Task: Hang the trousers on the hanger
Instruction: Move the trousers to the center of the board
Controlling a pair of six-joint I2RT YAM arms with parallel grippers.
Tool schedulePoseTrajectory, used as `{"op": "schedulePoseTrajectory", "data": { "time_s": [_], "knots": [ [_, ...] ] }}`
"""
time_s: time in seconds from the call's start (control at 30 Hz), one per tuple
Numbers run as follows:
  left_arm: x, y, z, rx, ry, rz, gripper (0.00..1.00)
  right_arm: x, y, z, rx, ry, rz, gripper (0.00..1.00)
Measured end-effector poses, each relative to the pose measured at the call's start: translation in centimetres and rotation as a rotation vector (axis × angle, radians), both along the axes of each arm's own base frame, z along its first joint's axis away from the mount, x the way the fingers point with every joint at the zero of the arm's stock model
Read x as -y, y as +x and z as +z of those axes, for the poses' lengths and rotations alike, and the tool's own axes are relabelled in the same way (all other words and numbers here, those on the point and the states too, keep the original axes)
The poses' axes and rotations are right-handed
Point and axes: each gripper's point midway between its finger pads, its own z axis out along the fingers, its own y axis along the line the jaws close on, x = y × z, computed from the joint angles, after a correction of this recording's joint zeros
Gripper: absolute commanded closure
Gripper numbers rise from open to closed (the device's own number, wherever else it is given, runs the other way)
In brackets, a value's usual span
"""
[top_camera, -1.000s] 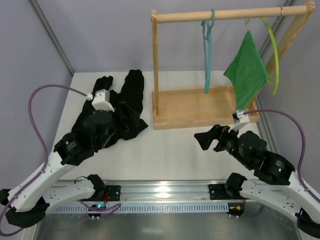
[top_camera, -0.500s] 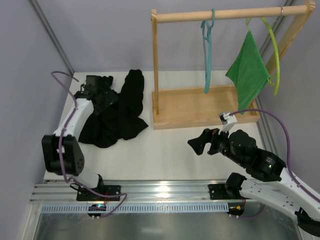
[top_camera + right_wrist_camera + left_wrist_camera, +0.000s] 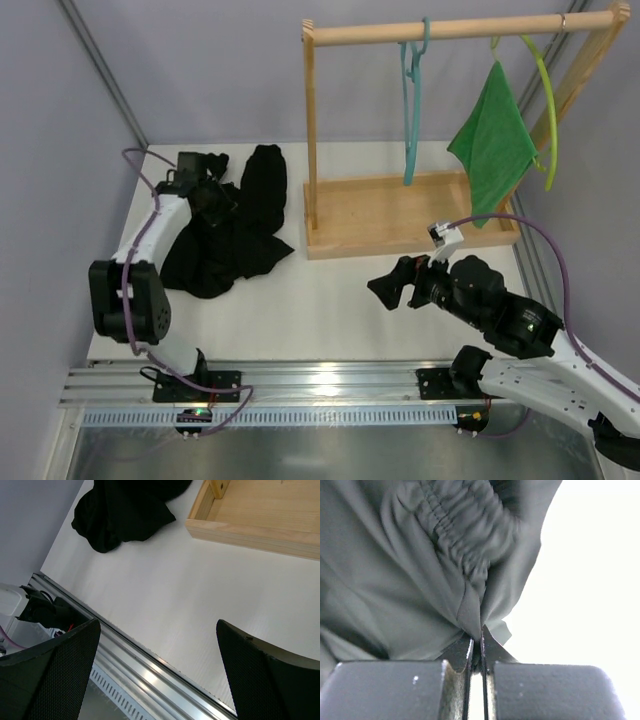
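Observation:
The black trousers (image 3: 240, 225) lie crumpled on the white table at the back left. My left gripper (image 3: 212, 188) reaches into their far left part. In the left wrist view the left gripper (image 3: 480, 642) is shut on a fold of the trousers (image 3: 395, 580) just below the gathered waistband. The teal hanger (image 3: 412, 110) hangs by its hook from the wooden rail (image 3: 450, 30), untouched. My right gripper (image 3: 386, 290) hovers open over the bare table in front of the rack. In its own view the right gripper (image 3: 157, 665) holds nothing, and the trousers (image 3: 125, 510) show at the top.
The wooden rack's base tray (image 3: 400, 215) stands at the back centre and right. A green cloth (image 3: 495, 140) hangs on a yellow-green hanger (image 3: 545, 100) at the rail's right end. A metal rail (image 3: 320, 380) runs along the table's near edge.
My left arm lowered to the trousers' far left part, and its gripper closed on the fabric. My right gripper drifted slightly left, still open.

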Motion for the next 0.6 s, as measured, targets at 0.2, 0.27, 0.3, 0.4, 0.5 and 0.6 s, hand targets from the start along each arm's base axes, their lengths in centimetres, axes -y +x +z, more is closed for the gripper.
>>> {"op": "schedulePoseTrajectory", "data": {
  "time_s": [0.2,0.27,0.3,0.4,0.5,0.6],
  "knots": [
    [0.9,-1.1,19.2,0.458,-0.068,-0.049,1.00,-3.6,0.5,0.1,-0.031,0.039,0.090,0.00],
    [1.8,-3.5,24.1,0.592,-0.124,-0.097,1.00,-4.9,0.7,-0.3,-0.049,0.041,0.119,0.01],
    [2.5,-4.6,25.5,0.629,-0.166,-0.122,1.00,-5.4,0.8,-0.7,-0.062,0.033,0.130,0.01],
    [4.6,-7.3,26.4,0.678,-0.296,-0.209,0.97,-6.8,1.3,-1.7,-0.095,0.012,0.152,0.01],
    [5.9,-8.1,22.6,0.583,-0.376,-0.239,0.97,-7.7,1.5,-2.4,-0.118,0.004,0.170,0.02],
    [6.1,-7.9,15.5,0.398,-0.390,-0.216,1.00,-8.5,1.7,-2.8,-0.136,0.009,0.184,0.05]
  ]
}}
